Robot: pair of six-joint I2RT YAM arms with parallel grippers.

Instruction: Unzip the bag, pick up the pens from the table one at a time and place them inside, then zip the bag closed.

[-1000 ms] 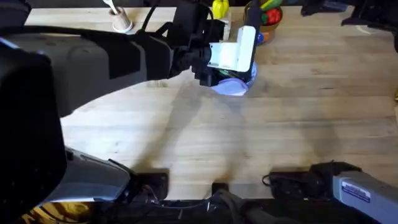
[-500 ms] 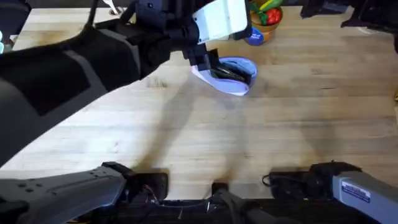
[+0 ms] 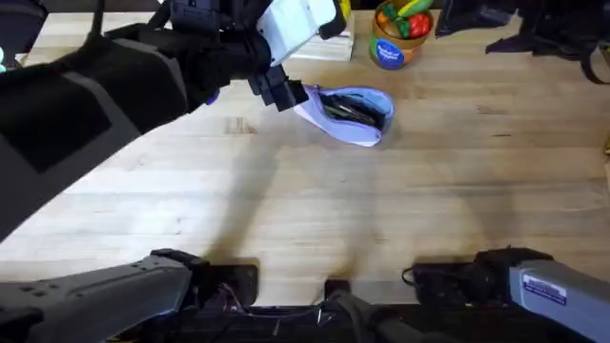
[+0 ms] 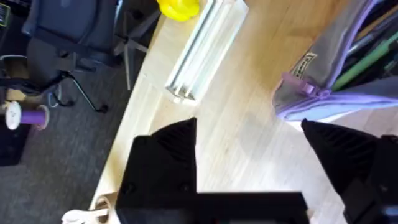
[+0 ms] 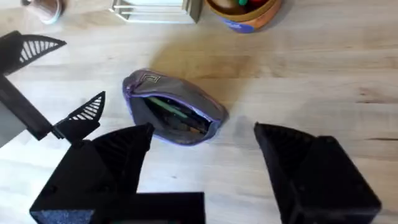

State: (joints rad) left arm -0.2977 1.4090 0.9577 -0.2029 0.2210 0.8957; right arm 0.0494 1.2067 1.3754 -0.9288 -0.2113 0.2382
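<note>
Left gripper (image 4: 249, 134) open, empty, above bench (image 4: 242, 112). Purple bag (image 4: 339, 81) just beyond one finger, mouth gaping; green pen (image 4: 367, 59) inside. Clear rack (image 4: 202, 50) and yellow object (image 4: 179, 9) near bench edge.

Robotics lab or office workroom, pale butcher-block bench (image 3: 457, 191) with two arm bases at its near edge, grey carpet floor (image 4: 56, 155), dark wheeled office chair (image 4: 74, 31) beside it — toy props, tub of play food (image 3: 398, 30)
</note>
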